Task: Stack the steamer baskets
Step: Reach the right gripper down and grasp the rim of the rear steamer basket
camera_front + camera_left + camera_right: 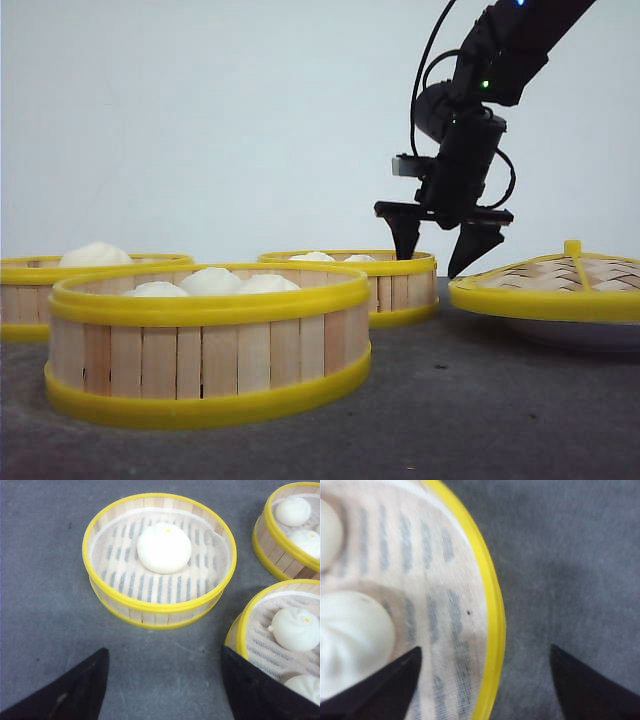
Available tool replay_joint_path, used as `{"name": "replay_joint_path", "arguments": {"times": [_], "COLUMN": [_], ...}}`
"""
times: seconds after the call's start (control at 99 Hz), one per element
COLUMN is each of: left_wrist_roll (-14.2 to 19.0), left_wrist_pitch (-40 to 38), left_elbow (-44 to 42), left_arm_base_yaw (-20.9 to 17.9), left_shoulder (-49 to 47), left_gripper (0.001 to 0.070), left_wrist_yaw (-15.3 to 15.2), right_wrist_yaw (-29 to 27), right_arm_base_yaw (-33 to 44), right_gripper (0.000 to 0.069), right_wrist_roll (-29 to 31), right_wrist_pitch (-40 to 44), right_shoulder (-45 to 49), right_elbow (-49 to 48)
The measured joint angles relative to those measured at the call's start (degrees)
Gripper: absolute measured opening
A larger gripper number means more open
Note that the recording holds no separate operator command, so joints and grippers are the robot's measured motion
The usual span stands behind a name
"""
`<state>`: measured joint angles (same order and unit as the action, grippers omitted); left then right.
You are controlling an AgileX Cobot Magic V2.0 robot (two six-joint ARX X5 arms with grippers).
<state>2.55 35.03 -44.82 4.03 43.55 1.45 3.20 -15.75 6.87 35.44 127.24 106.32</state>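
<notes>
3 steamer baskets sit on the table: the nearest (208,340), 1 at far left (60,285), 1 behind (385,280). Buns: 3 show above the nearest rim, 1 in the left basket (95,255), 2 in the rear. 1 woven lid (555,285) rests at right. 1 arm's gripper (440,240) is visible.

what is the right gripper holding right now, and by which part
Nothing yet. The right gripper is open, its fingers straddling the yellow rim of the far basket. The left gripper is open and empty too.
</notes>
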Motion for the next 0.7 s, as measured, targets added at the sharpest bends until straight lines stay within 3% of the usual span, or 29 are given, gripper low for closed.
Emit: {"name": "replay_joint_path", "arguments": {"times": [0.091, 0.131, 0.222, 0.525, 0.697], "left_wrist_roll": [0.0, 0.0, 0.0, 0.0, 0.0], "left_wrist_pitch": [0.0, 0.02, 0.0, 0.0, 0.0], "left_elbow": [-0.02, -0.02, -0.02, -0.02, -0.02], "left_arm_base_yaw": [0.0, 0.0, 0.0, 0.0, 0.0], "left_shoulder": [0.0, 0.02, 0.02, 0.02, 0.02], "left_gripper": [0.0428, 0.0428, 0.0428, 0.0428, 0.0428], "left_wrist_yaw": [0.0, 0.0, 0.0, 0.0, -0.02], "right_wrist_yaw": [-0.04, 0.15, -0.33, -0.35, -0.81], "right_arm_base_yaw": [-0.02, -0.02, -0.07, -0.28, -0.35], "right_gripper": [0.0175, 0.0114, 0.0051, 0.0023, 0.0023], "right_wrist_roll": [0.0, 0.02, 1.07, 1.57, 1.55], "right_wrist_pitch": [-0.04, -0.46, -0.94, -1.25, 3.8], "right_shoulder": [0.13, 0.13, 0.13, 0.15, 1.03], "right_elbow": [0.0, 0.02, 0.04, 0.33, 6.6]}}
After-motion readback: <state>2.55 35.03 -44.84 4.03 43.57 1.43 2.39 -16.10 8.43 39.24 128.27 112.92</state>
